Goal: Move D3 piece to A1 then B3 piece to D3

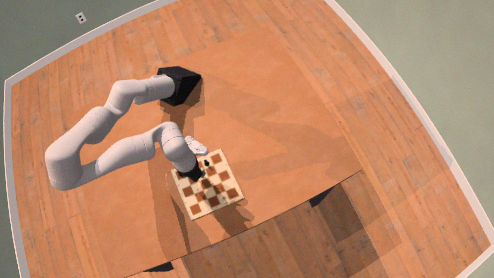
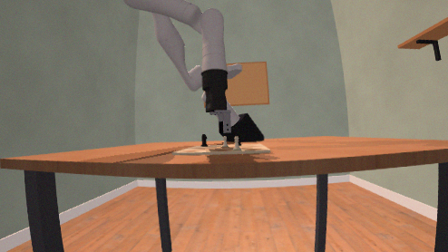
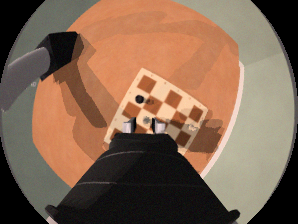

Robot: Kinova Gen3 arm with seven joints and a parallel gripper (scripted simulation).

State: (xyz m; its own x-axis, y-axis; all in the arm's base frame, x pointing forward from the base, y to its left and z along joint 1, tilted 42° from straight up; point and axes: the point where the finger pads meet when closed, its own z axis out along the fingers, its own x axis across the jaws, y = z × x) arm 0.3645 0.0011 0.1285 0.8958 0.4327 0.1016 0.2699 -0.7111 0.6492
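The small chessboard [image 1: 198, 212] [image 2: 255, 149] [image 3: 174, 100] lies on the wooden table. A black piece [image 1: 206, 162] [image 2: 204, 140] [image 3: 139, 99] stands near the board's far edge. Two white pieces stand side by side in the exterior view, one [image 2: 224, 143] right under my fingers and one [image 2: 236, 142] just to its right. My gripper [image 2: 224, 132] [image 3: 144, 122] points straight down and hangs open just over the top of the left white piece, holding nothing. In the top view the wrist [image 1: 192, 172] hides the squares under it.
The arm's black base [image 1: 179, 84] [image 2: 248, 129] sits on the table behind the board. The table's front edge [image 2: 227, 169] runs close to the board. A wall shelf [image 2: 426, 33] hangs at the upper right.
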